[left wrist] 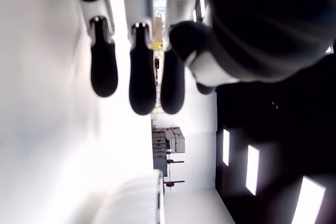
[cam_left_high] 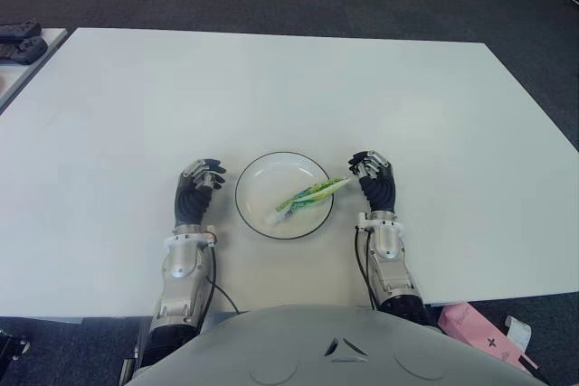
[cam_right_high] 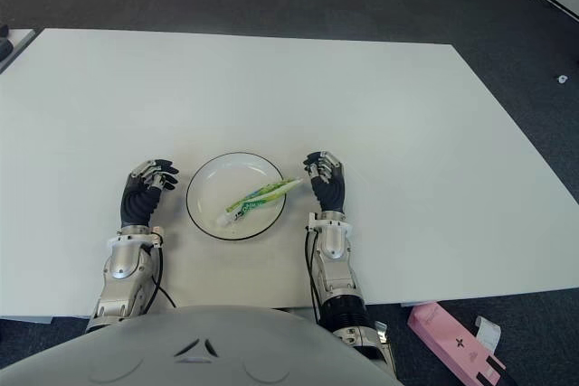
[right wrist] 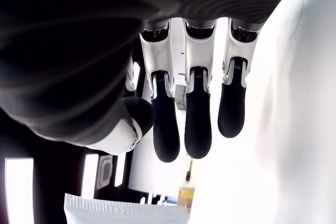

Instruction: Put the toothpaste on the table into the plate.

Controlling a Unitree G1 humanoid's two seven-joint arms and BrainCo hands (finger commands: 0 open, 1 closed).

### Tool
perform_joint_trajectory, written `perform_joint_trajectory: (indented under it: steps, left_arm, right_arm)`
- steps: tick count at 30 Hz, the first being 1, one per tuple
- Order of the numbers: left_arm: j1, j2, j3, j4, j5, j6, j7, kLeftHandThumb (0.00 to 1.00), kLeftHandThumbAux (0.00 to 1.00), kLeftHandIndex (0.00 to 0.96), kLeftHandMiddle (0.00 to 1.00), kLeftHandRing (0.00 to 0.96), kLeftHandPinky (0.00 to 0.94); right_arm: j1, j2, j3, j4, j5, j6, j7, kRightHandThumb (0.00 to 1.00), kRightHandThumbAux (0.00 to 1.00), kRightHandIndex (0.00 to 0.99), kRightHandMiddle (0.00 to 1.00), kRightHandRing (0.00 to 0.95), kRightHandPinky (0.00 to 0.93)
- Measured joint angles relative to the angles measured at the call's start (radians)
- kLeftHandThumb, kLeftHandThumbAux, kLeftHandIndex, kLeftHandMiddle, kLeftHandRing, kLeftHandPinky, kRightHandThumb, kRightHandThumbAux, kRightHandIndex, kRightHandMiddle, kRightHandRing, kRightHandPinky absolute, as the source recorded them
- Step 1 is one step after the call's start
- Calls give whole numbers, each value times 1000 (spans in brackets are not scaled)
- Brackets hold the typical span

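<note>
Toothpaste [cam_left_high: 310, 195] lies in plate [cam_left_high: 257, 217]; both hands' fingers [right wrist: 198, 124] released, wrist views confirm.

The white table [cam_left_high: 298, 88] lies bare across its far half and out to both sides. The near middle is crowded: the plate [cam_left_high: 262, 174] with the tube [cam_left_high: 309, 194] lying in it, its crimped end over the rim, just beside the right hand [cam_left_high: 374, 178]. The left hand [cam_left_high: 196, 187] flanks the plate's other side.
</note>
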Motion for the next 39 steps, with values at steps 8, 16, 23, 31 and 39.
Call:
perform_joint_trajectory:
  steps: [8,16,23,31,39]
  left_arm:
    - [-1,1,0,1,2,-1,0,833,680,402,486,556,537]
    - [-1,1,0,1,1,-2,0,834,679,410,482,552,535]
    - [-1,2,0,4,0,-11,0,833,679,409,482,550,536]
    - [-1,2,0,6,0,-14,0,832,680,403,487,559,541]
    - [-1,2,0,5,0,-10,0,833,679,407,484,557,537]
  right_arm:
    - [-3,1,-11,-11,22,36,31,704,733,427,514,539,555]
    - [-3,5,-20,-16,48,47,52,705,732,427,507,534,552]
    - [-3,11,-29,-20,59,55,62,708,732,428,507,534,552]
    - [-1,15,-34,-29,71,70,62,710,732,428,505,530,550]
    - [5,17,-35,-35,72,70,63,710,731,428,506,531,551]
